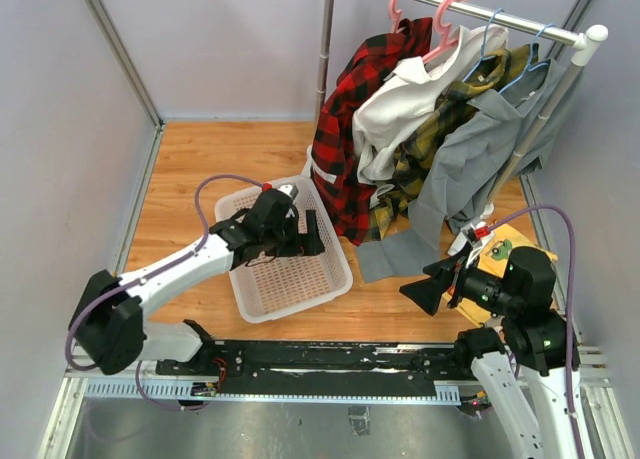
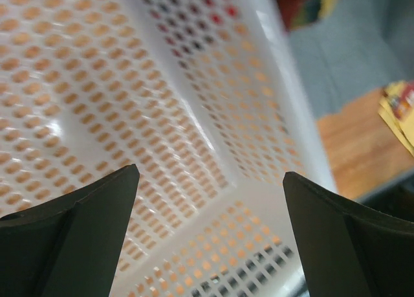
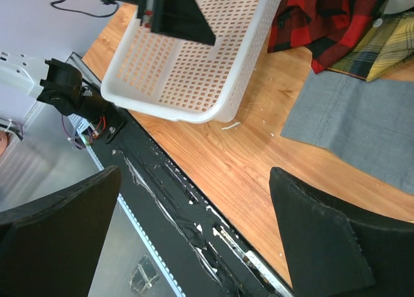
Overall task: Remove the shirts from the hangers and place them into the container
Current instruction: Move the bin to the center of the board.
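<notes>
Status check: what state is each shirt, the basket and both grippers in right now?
Red plaid shirt: hanging on rail.
White shirt: hanging.
Yellow plaid shirt: hanging.
Grey shirt: hanging, hem on tabletop.
Basket: no shirts inside.
Left gripper: open, over basket.
Right gripper: open, empty.

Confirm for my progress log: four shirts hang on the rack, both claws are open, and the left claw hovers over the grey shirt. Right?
No. The left claw hovers over the white basket, not the grey shirt, as the top external view shows. The rest holds.
</notes>
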You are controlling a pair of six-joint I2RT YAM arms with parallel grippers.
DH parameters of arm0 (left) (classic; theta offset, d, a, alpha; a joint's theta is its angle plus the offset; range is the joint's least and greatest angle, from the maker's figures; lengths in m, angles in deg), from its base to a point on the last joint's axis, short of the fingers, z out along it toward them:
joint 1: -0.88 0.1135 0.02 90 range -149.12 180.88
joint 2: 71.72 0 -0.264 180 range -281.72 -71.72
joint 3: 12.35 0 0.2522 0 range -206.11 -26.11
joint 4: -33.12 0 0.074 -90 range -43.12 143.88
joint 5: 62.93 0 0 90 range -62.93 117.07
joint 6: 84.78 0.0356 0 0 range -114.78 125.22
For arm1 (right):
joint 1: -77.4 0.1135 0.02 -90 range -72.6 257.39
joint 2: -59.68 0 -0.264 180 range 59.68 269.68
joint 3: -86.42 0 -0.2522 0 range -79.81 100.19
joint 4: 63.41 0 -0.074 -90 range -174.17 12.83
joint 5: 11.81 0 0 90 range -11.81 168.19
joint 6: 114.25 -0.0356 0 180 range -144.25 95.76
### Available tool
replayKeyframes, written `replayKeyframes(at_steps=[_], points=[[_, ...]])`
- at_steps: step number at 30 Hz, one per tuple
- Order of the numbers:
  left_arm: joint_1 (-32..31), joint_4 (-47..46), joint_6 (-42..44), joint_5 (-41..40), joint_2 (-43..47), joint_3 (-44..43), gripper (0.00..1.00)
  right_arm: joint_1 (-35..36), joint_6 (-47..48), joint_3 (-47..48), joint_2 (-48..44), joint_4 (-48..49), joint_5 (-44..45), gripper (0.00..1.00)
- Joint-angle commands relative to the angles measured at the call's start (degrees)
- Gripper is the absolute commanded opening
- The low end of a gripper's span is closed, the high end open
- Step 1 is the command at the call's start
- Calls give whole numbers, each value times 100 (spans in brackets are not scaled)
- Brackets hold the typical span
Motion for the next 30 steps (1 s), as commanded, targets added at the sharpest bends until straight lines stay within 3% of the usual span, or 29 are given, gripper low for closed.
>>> replayKeyframes(at_steps=[1,7,10,13,16,22,27,30], points=[[796,-429,101,-181,-474,-55,100,-116,5,230,17,-53,-38,98],[2412,-705,314,-13,-1208,-283,100,-135,209,441,-102,-549,58,98],[2999,-639,634,-300,-1623,-664,100,-142,281,523,-208,-831,226,98],[3758,-511,732,40,-2200,-1184,100,-148,317,606,-291,-1006,316,98],[4119,-288,959,-35,-2610,-1776,100,-145,396,709,-294,-1215,312,98],[4227,475,1531,134,-2979,-3112,100,-150,665,690,-259,-1588,166,98],[3895,305,1627,665,-2039,-2623,100,-146,662,550,-180,-1461,170,98],[3066,255,1726,924,-1344,-2158,100,-150,611,493,-139,-1225,251,98]])
